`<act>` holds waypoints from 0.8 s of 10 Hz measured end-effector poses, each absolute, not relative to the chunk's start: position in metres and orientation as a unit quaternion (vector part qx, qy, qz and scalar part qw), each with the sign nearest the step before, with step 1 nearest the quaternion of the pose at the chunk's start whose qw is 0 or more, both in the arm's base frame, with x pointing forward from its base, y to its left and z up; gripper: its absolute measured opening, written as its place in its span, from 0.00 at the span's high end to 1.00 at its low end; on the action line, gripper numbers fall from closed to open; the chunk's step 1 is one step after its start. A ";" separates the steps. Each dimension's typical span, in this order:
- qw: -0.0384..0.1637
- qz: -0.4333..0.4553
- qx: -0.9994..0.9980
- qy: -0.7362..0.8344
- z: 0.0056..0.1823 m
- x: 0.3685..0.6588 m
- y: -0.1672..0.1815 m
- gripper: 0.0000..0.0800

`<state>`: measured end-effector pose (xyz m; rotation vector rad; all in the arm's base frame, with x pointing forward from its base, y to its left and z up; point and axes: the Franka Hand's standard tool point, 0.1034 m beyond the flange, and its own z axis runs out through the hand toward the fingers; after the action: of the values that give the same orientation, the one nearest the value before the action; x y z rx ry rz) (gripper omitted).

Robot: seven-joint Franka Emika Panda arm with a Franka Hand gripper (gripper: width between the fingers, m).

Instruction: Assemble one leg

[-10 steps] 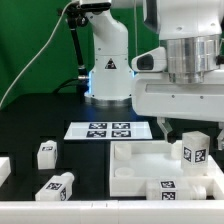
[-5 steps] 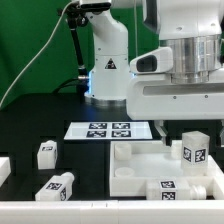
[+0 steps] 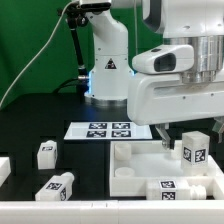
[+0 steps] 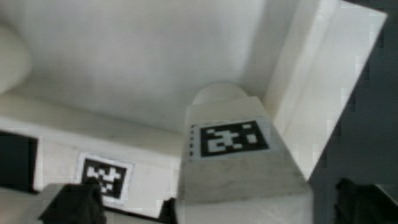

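A white leg (image 3: 195,152) with a square tag stands upright at the exterior view's right end of the large white tray-like part (image 3: 135,160). My gripper (image 3: 188,134) hangs just above it. In the wrist view the leg (image 4: 235,150) lies between my dark fingertips (image 4: 80,205), and my gripper (image 4: 222,207) is open, with gaps on both sides of the leg. Two more legs lie on the black table at the exterior view's left, both on their sides.
The marker board (image 3: 108,130) lies behind the tray-like part, in front of the arm's base (image 3: 108,75). Another tagged white piece (image 3: 165,188) sits at the tray part's front. A white part (image 3: 4,168) shows at the left edge.
My gripper and wrist have turned in place. The leg on the tray-like part has stayed where it was.
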<state>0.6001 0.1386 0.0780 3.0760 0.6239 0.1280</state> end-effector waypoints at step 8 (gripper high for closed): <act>0.012 0.040 0.954 0.297 0.078 0.601 0.135 0.64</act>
<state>0.6007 0.1355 0.0779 2.9751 0.9249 0.1244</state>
